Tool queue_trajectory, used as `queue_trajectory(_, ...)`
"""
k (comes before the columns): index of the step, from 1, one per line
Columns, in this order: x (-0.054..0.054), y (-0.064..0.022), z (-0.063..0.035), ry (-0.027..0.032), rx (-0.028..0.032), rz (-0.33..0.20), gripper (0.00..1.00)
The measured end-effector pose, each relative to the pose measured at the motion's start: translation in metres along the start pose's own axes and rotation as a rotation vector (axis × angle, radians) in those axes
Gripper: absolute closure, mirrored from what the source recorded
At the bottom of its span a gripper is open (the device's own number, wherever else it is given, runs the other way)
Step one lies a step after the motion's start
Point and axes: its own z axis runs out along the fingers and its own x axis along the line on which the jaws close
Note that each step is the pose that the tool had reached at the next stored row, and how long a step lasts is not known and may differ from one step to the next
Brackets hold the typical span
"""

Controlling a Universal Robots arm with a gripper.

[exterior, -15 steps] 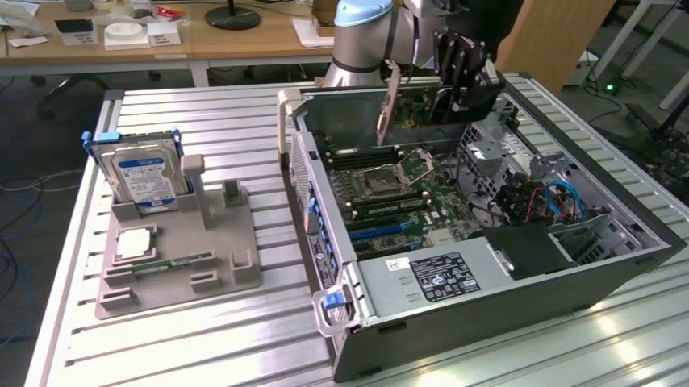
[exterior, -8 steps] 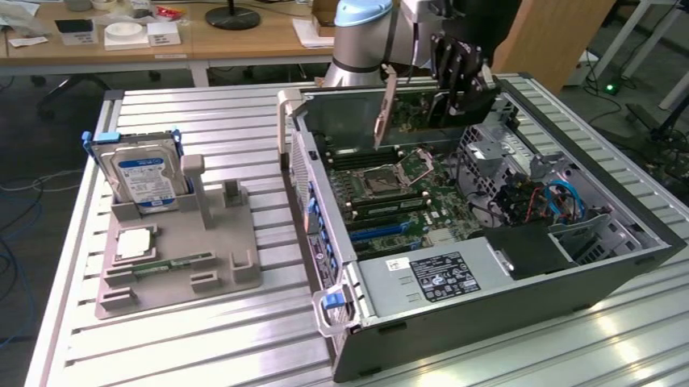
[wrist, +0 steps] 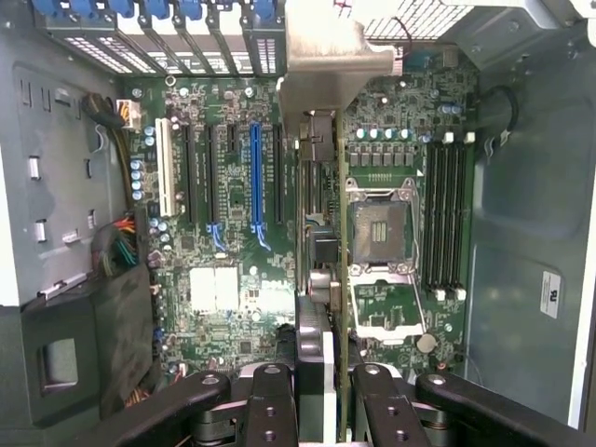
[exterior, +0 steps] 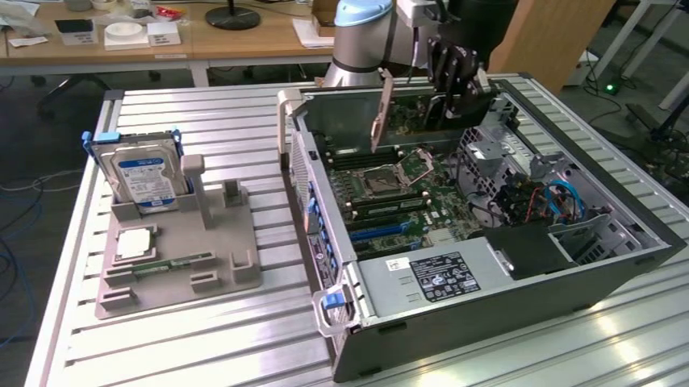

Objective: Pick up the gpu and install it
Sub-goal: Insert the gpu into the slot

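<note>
Held the gpu (exterior: 415,113) on edge, clenched between the jaws of the gripper (wrist: 319,374), hanging past the jaw tips and clear above the motherboard (wrist: 223,307) in the open case (exterior: 506,314). Judged at risk from any tilt in the jaws: could have missed its slot, jammed beside the blue slot (wrist: 255,177) off to one side of the jaws, or snagged the metal bracket (exterior: 379,113) on the case wall.

Wooden desks (exterior: 269,44) (cluttered tops) behind a ribbed metal table (exterior: 194,347)
</note>
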Motion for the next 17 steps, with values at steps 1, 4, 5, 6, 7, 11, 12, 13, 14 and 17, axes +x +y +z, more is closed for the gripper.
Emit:
queue_trajectory(1, 0.0, 0.0005, 0.0005, 0.0001, 0.0, 0.0, 0.72)
queue_trajectory(4, 0.0, 0.0029, 0.0014, 0.0001, 0.0, -0.001, 0.72)
queue_trajectory(5, 0.0, 0.0052, 0.0017, 0.0, 0.0001, -0.001, 0.72)
queue_trajectory(6, 0.0, 0.007, 0.0019, -0.0002, 0.0001, -0.003, 0.72)
queue_trajectory(7, 0.0, 0.0081, 0.0019, -0.0001, 0.0002, -0.003, 0.72)
queue_trajectory(11, 0.001, 0.0155, 0.002, -0.0004, 0.0006, -0.003, 0.72)
queue_trajectory(12, 0.001, 0.0166, 0.0021, -0.0002, 0.0006, -0.003, 0.72)
queue_trajectory(13, 0.001, 0.0178, 0.0021, -0.0002, 0.0005, -0.003, 0.72)
queue_trajectory(14, 0.001, 0.0188, 0.0021, -0.0002, 0.0006, -0.003, 0.72)
queue_trajectory(17, 0.001, 0.0229, 0.0021, -0.0001, 0.0006, -0.002, 0.72)
